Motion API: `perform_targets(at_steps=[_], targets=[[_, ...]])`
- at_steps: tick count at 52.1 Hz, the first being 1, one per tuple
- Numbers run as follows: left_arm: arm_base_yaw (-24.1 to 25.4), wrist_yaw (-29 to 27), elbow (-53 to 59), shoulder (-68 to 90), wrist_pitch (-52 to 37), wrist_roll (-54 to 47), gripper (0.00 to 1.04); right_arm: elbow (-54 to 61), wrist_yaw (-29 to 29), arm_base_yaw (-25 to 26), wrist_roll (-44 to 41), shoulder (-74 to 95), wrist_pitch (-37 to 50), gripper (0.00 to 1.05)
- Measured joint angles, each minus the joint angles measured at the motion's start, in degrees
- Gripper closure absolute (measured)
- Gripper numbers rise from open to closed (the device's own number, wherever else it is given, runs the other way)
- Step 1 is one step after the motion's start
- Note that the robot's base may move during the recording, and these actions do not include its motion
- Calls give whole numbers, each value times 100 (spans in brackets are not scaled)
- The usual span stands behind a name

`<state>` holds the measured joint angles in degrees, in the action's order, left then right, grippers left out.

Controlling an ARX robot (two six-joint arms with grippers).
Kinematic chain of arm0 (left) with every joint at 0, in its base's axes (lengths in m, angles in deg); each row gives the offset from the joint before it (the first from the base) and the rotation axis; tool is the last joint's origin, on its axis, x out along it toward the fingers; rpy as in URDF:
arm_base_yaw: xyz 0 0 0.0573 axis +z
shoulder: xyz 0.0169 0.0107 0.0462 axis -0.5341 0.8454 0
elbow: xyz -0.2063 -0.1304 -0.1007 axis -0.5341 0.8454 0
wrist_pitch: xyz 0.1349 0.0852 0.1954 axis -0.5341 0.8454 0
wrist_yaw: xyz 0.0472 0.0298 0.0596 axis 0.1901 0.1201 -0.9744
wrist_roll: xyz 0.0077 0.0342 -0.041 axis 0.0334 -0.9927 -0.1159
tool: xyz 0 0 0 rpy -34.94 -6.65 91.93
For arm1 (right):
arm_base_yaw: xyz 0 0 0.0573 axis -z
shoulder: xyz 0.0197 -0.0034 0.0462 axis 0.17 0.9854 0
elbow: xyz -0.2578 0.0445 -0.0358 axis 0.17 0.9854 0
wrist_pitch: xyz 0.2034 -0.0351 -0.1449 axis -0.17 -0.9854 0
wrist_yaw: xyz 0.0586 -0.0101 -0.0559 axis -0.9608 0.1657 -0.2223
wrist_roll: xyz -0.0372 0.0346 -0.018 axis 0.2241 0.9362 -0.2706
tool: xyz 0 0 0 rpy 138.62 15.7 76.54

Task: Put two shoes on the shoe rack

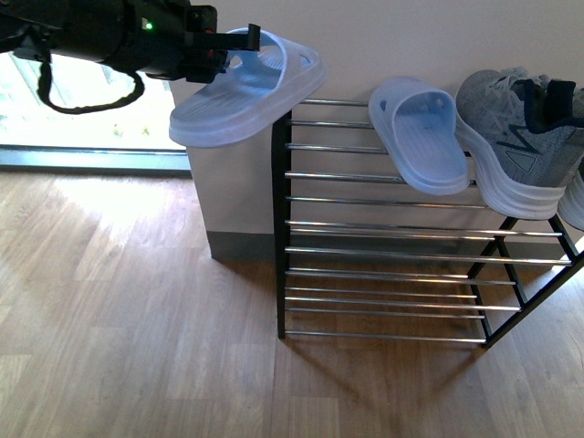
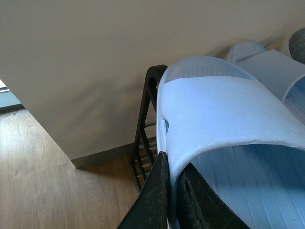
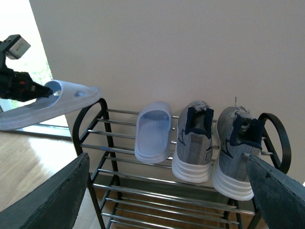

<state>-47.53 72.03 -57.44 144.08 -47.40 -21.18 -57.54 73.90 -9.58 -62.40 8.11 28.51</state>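
The shoe rack (image 1: 383, 228) stands against the wall, black side frames and chrome bars. Two grey sneakers (image 3: 193, 143) (image 3: 236, 152) sit side by side on its top tier at the right end, heels outward; the front view shows one (image 1: 511, 137) fully. A light blue slide sandal (image 1: 420, 132) lies beside them. My left gripper (image 1: 239, 38) is shut on the strap of a second light blue slide sandal (image 1: 246, 87), held above the rack's left end (image 2: 147, 109). My right gripper (image 3: 167, 160) hangs open in front of the rack, nothing between its fingers (image 3: 62, 191).
A white wall corner (image 1: 233, 201) stands just behind the rack's left side. A bright window (image 1: 82, 100) is at the left. Wooden floor (image 1: 137, 319) spreads in front of and left of the rack. The lower tiers (image 3: 157, 200) hold nothing.
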Motion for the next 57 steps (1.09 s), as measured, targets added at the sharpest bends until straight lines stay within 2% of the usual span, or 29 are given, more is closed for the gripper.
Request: perform_targets(at_steps=[7,21,25,33,47,57], targets=[[-138,-520,-566,472,105,4,103,0,0,0,0,0,0,9],[-579,-503,-1298,868,249,208,103,0,0,0,0,2,0,9],[-686,-643,-1440,949,240,195,103,0,0,0,2,0,0,9],[-708,-1029,-1497,1178,214,177,103,0,2,0,0,0,0,9],[-719,-1078,-1696,1346,219,216,103,0,2,0,0,0,0,9],[-848,-1469,-2046,1561,345,208,103,0,0,0,0,0,0,9]])
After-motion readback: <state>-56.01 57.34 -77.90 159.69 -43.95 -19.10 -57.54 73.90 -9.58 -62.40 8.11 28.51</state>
